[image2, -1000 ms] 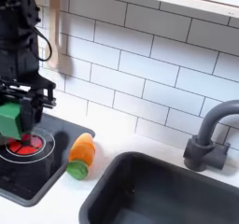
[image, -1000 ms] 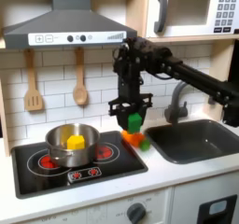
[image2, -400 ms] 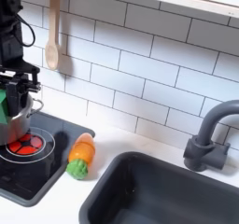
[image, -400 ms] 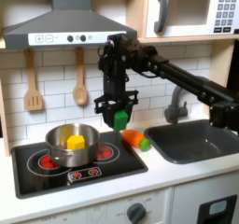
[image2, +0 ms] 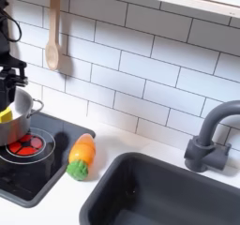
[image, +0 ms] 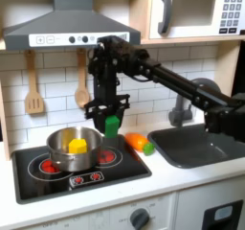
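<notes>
Green block (image: 112, 126) sits pinched between the jaws (first exterior view), just above the pot's (image: 57, 146) right rim.

White tiled wall (image: 57, 76) (glossy) behind toy kitchen.

Carrot (image: 138, 142), sink (image: 196, 143), perhaps spatula (image: 33, 102)

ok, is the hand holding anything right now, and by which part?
Yes: the hand grips a green block by its upper part, between the fingers, hanging above the pot edge.
</notes>
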### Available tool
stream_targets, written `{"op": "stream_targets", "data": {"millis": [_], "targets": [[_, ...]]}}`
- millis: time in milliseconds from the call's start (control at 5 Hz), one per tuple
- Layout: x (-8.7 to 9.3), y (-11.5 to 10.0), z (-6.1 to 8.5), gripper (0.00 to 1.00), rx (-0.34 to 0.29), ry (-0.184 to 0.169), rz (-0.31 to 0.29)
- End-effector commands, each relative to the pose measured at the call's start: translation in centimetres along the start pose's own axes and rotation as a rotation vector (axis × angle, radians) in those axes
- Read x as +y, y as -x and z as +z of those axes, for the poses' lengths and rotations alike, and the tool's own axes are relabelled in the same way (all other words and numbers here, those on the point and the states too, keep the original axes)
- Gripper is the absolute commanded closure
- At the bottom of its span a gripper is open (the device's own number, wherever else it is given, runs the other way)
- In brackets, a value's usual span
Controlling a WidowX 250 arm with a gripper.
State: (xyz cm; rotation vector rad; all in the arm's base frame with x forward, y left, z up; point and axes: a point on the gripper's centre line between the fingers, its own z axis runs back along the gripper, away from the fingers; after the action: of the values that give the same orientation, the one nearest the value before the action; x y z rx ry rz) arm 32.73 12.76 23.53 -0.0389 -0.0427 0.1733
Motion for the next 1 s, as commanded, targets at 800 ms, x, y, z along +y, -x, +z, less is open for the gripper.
{"op": "stream_targets", "data": {"millis": [800], "targets": [[5.1,-2.3,-0.8,1.0,0.005,-0.003,0.091]]}}
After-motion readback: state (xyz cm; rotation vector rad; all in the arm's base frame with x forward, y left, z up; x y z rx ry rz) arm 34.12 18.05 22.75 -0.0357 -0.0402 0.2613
